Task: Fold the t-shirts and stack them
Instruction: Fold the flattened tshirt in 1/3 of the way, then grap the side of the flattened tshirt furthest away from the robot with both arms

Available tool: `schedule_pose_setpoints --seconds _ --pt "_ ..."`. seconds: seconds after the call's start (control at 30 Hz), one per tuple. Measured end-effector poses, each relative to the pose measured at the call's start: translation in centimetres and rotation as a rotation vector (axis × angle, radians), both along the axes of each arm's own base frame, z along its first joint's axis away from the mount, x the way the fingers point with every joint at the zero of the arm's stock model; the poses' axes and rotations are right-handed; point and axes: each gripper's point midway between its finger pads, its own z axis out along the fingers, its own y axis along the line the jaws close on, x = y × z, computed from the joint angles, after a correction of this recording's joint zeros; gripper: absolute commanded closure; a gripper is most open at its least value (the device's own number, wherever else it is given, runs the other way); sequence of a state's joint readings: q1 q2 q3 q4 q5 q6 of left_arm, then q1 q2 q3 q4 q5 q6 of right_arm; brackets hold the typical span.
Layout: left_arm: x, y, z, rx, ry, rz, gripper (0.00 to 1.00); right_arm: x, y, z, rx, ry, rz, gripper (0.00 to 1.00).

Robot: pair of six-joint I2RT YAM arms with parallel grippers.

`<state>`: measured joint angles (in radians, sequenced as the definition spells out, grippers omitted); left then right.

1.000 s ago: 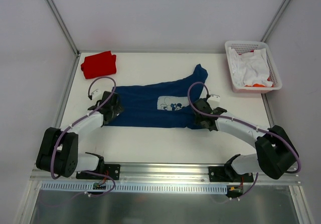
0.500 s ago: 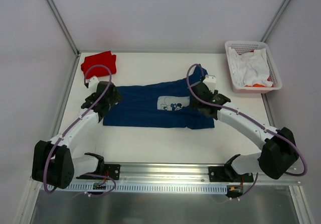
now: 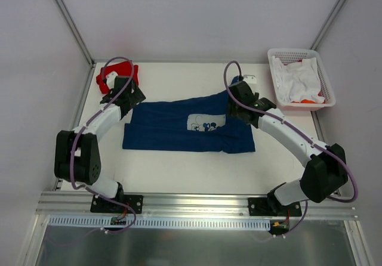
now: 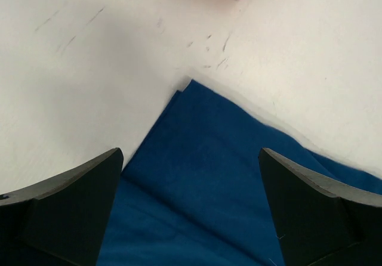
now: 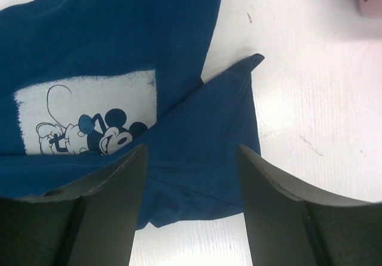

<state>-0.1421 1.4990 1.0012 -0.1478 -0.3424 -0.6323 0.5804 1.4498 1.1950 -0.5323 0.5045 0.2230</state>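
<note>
Navy t-shirt [image 3: 179,129] lies flat mid-bench [image 3: 179,167] as a long band. The left pincer [image 4: 190,155] hovers wide open over its far left corner and the right pincer [image 5: 192,152] half open over the sleeve. Both are empty, probably placed for the next fold. Beyond, the folded red t-shirt [image 3: 124,70] waits as the stack base.

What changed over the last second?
Both arms swung away from the near edge. The left gripper is now open over the navy shirt's far-left corner, and the right gripper is over its sleeve. Nothing is gripped. The red shirt and basket stayed put.
</note>
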Motion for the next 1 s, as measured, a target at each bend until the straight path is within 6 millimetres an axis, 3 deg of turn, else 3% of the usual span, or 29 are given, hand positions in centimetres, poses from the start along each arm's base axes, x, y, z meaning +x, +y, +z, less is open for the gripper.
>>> schedule_pose_setpoints --seconds 0.27,0.4,0.7,0.9,1.0 --pt "5.3 0.2 -3.4 -0.085 0.016 -0.062 0.01 -0.2 0.8 -0.1 0.026 0.017 0.047 0.36" --pt "6.3 0.9 -4.6 -0.14 0.006 -0.075 0.01 -0.3 1.2 0.5 0.052 0.005 0.063 0.36" --pt "8.6 3.3 -5.2 -0.225 -0.049 -0.045 0.01 -0.3 1.7 1.6 0.086 -0.02 0.091 0.36" --pt "9.8 2.7 -7.4 -0.284 -0.025 -0.05 0.01 -0.5 1.9 2.2 0.105 -0.034 0.101 0.36" --pt "10.5 2.3 -7.2 -0.316 -0.043 -0.057 0.02 -0.5 2.0 2.5 0.111 -0.042 0.103 0.36"
